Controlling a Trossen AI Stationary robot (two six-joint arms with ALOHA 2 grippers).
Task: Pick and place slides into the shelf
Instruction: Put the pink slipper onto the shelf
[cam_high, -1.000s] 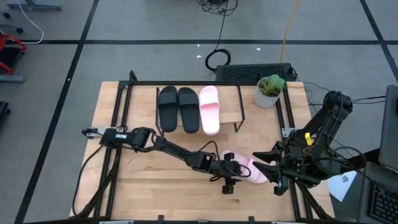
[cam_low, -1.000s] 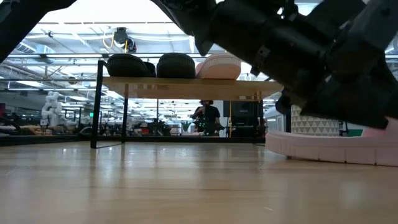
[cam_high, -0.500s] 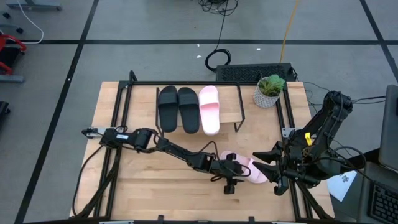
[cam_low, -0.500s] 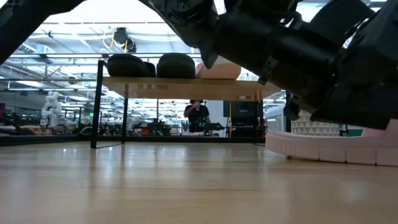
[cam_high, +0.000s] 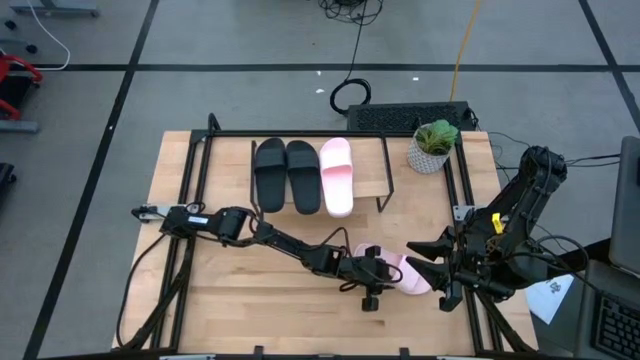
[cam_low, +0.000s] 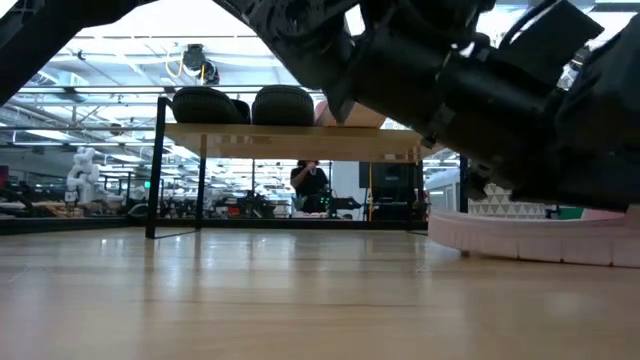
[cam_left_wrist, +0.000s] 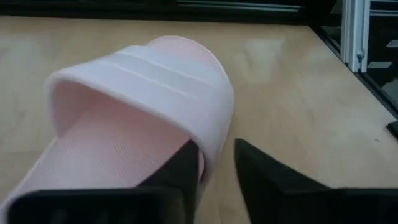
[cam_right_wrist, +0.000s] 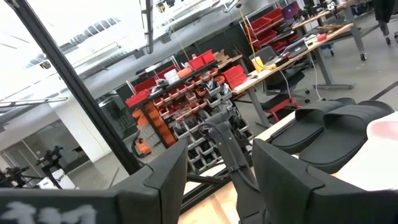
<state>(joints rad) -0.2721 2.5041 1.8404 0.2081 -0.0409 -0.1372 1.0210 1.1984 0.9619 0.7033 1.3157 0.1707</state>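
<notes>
Now the left gripper (cam_high: 378, 272) is at the last pale pink slide (cam_left_wrist: 134, 118), which lies on the wooden table (cam_high: 230, 310) well apart from the shelf (cam_high: 372, 168). In the left wrist view, one finger (cam_left_wrist: 180, 171) is inside the strap opening and the other stands outside, so the jaws are closing on the strap edge with a small gap left; I cannot say the hold is firm yet. The risk, in my judgement, is that the soft strap bends or slips out when lifted, because only its rim is pinched. The shelf already carries two black slides (cam_high: 286, 176) and one pink slide (cam_high: 337, 175), side by side. The right gripper (cam_high: 430, 262) waits near the table's right edge, its jaws apart and holding nothing.
</notes>
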